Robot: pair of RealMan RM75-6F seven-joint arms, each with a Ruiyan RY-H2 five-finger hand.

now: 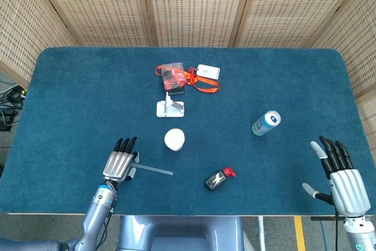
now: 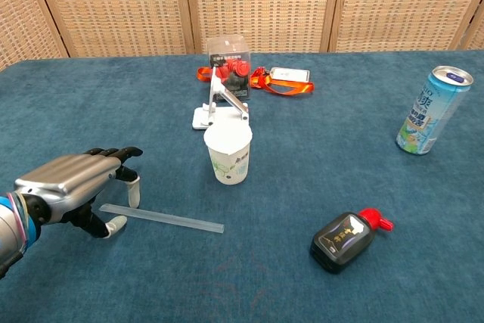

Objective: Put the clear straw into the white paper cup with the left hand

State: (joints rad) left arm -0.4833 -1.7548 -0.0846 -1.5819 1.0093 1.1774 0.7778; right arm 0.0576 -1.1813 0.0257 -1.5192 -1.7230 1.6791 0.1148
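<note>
The left hand (image 2: 72, 187) hovers low over the near end of the clear plastic straw (image 2: 161, 218), fingers apart, grasping nothing. The straw lies flat on the blue cloth table (image 1: 282, 80), running off to the hand's right. The white paper cup (image 2: 228, 152) stands upright beyond that far end. The right hand (image 1: 342, 177) rests released, fingers spread.

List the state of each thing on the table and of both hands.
clear straw: lying flat on the cloth, slanted, its left end at the left hand
white paper cup: upright, white lid on, no straw in it
left hand: low over the straw's end, fingers apart, not gripping
right hand: fingers spread, holding nothing
drink can: upright, tilt unclear
black bottle: lying on its side, red cap on
</note>
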